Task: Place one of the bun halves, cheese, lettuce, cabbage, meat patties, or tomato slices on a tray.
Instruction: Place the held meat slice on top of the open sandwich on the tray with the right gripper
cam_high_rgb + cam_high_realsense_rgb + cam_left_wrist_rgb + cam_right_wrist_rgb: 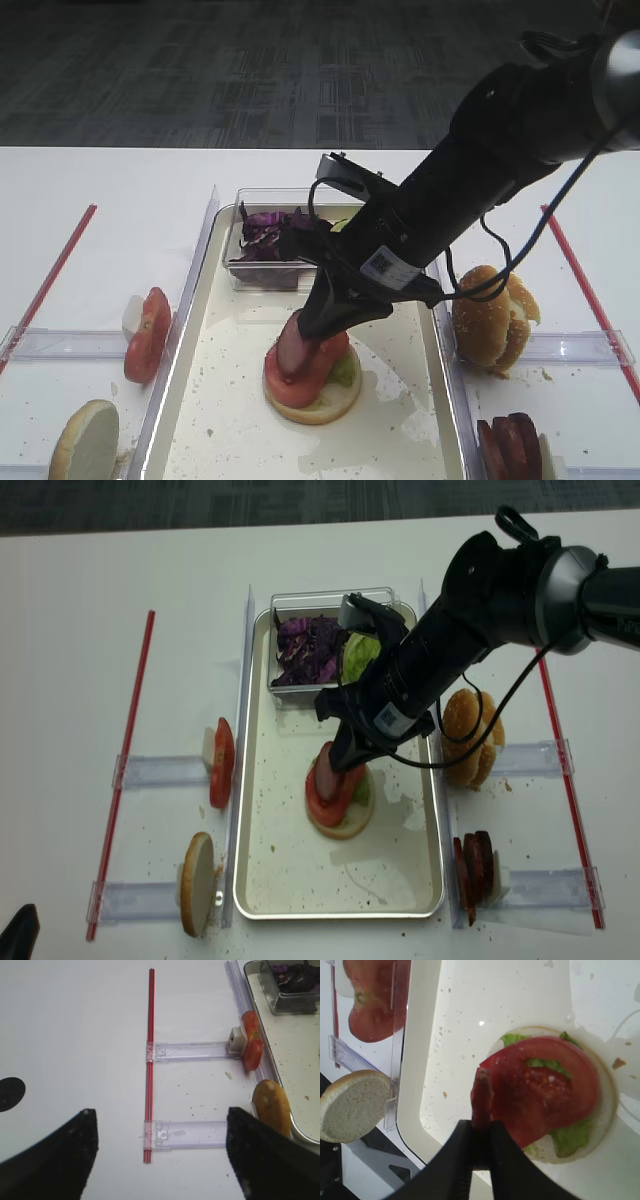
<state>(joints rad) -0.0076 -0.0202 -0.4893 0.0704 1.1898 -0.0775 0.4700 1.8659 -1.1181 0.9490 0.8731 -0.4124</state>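
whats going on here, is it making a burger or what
Yes, it looks like burger assembly. The right gripper is shut on a meat patty, held on edge over the stack in the tray. That stack is a bun half at the bottom, lettuce, then a tomato slice on top. The left gripper hangs open over the table off to the left, holding nothing. Spare buns, tomato slices and patties wait in racks beside the tray.
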